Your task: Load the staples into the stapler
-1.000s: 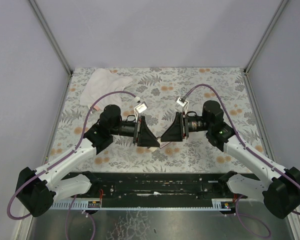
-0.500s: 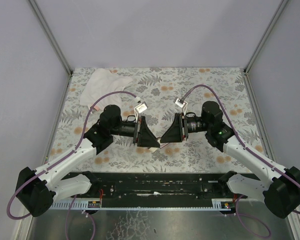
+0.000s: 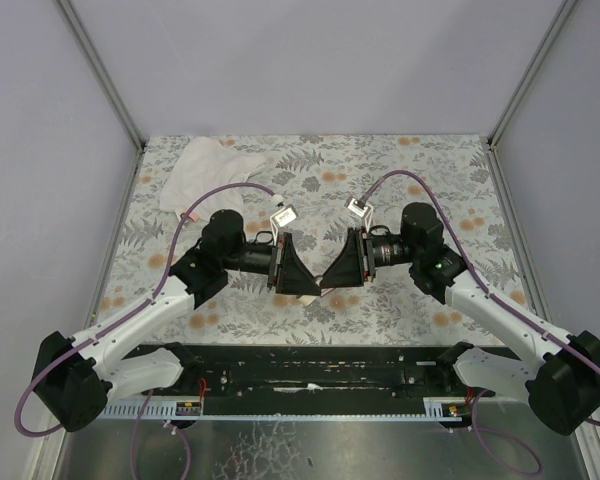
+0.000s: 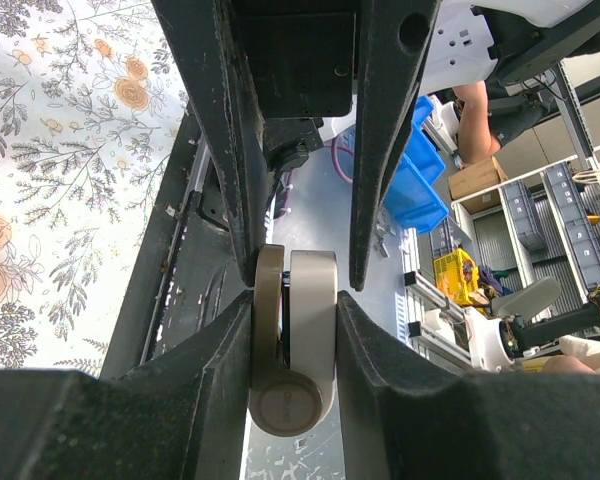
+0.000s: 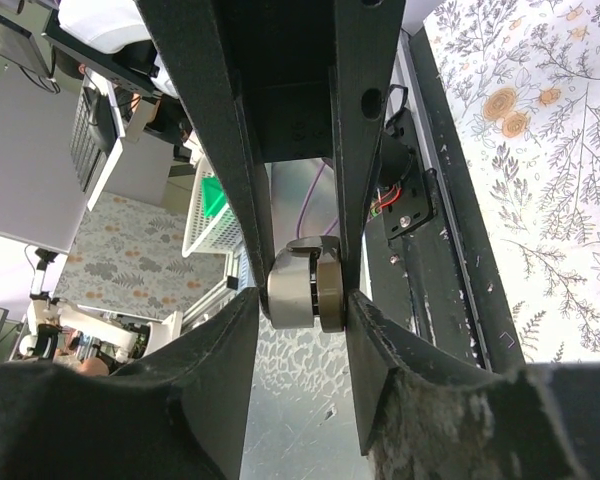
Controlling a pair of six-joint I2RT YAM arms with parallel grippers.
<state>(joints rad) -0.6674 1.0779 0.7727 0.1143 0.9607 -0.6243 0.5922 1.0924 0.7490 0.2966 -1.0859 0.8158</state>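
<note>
Over floral table (image 3: pixel 430 170), left jaws and right jaws meet horizontally, left clamping the stapler (image 4: pixel 300 340), right still closing on it.

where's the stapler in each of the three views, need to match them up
top external: stapler barely shows, a pale sliver at centre where left gripper and right gripper meet
left wrist: stapler lower centre, end-on between dark fingers
right wrist: stapler at centre, end-on between dark fingers
shared landmark: floral table cover, under the arms in top external, at left in left wrist, at right in right wrist
</note>
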